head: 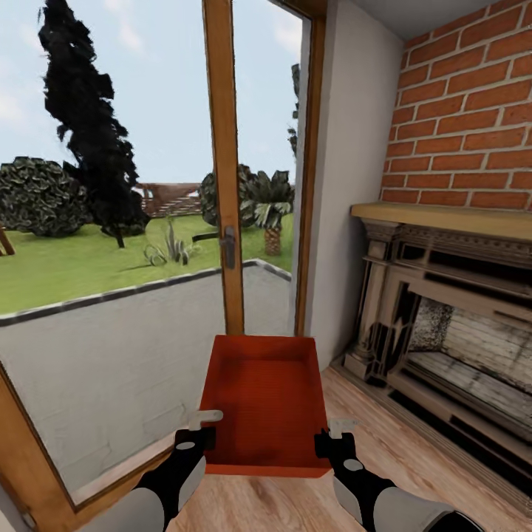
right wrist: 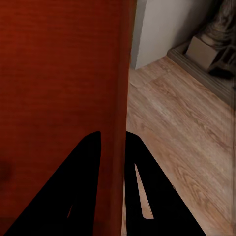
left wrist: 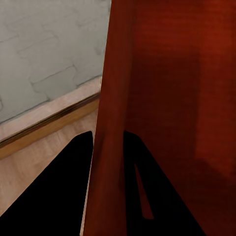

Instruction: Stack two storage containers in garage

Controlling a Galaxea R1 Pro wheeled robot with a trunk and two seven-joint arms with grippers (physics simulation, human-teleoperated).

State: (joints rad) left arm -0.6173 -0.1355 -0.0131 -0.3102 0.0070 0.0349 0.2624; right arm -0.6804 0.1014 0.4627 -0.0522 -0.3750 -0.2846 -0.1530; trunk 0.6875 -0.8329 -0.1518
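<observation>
In the lower middle of the head view, an orange-red storage container [head: 264,403] is held up between both arms, above the light wood-plank floor [head: 414,443] of the living room. Its open top faces the camera, so the finely ribbed inner bottom shows.

The left gripper [head: 198,432] clamps the container's left wall near the closest corner, and the right gripper [head: 334,437] clamps the right wall likewise. In the left wrist view the two dark fingers [left wrist: 64,191] sit narrow on either side of the thin red wall [left wrist: 105,162], one inside the bin and one outside. The right wrist view shows the same grip (fingers [right wrist: 69,191] pinched on the wall [right wrist: 115,157], with plank floor beyond the outer one).

Behind the container, filling the upper left and centre of the head view, stand the wood-framed glass garden doors [head: 222,162] with a dark handle [head: 229,246], and through them a grey paved terrace [head: 111,347], lawn and trees. At the right of the frame is the stone fireplace [head: 451,325] under a wooden mantel [head: 443,219], with the red brick chimney [head: 465,111] above it.
</observation>
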